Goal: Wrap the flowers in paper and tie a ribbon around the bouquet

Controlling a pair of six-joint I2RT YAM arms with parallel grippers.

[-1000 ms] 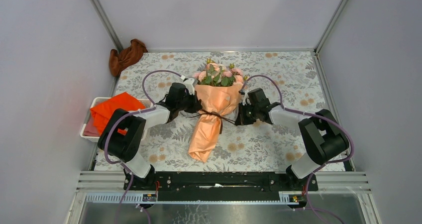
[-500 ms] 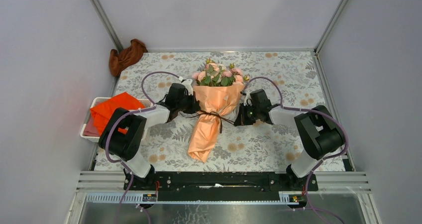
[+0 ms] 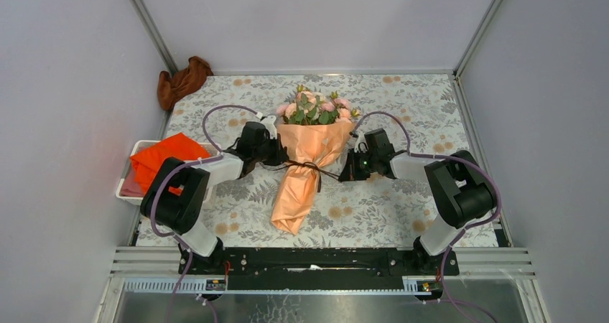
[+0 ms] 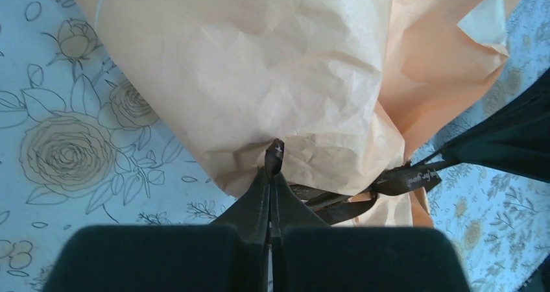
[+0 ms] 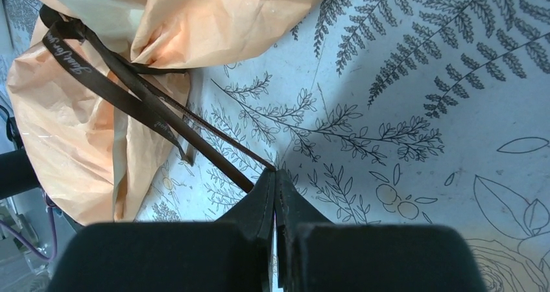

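The bouquet point(image 3: 307, 151) lies in the middle of the table: pink flowers point(image 3: 316, 110) top a peach-orange paper point(image 3: 296, 194) cone. A dark brown ribbon point(image 3: 310, 166) circles its narrow waist. My left gripper point(image 3: 281, 158) sits at the cone's left side, shut on a ribbon end point(image 4: 275, 154) that pokes up against the paper point(image 4: 259, 65). At the cone's right side my right gripper point(image 3: 345, 172) is shut on ribbon point(image 5: 130, 87) strands stretched from the knot to its tips point(image 5: 275, 174). Creased paper point(image 5: 65, 130) fills the left of that view.
A white basket point(image 3: 123, 186) holding bright orange cloth point(image 3: 165, 154) stands at the table's left edge. A brown cloth point(image 3: 183, 79) lies in the back left corner. Grey walls close in on three sides. The tablecloth point(image 3: 402, 115) is floral.
Both grippers have barely moved, each still holding ribbon. The right arm's elbow has drawn in a little. The bouquet has barely moved.
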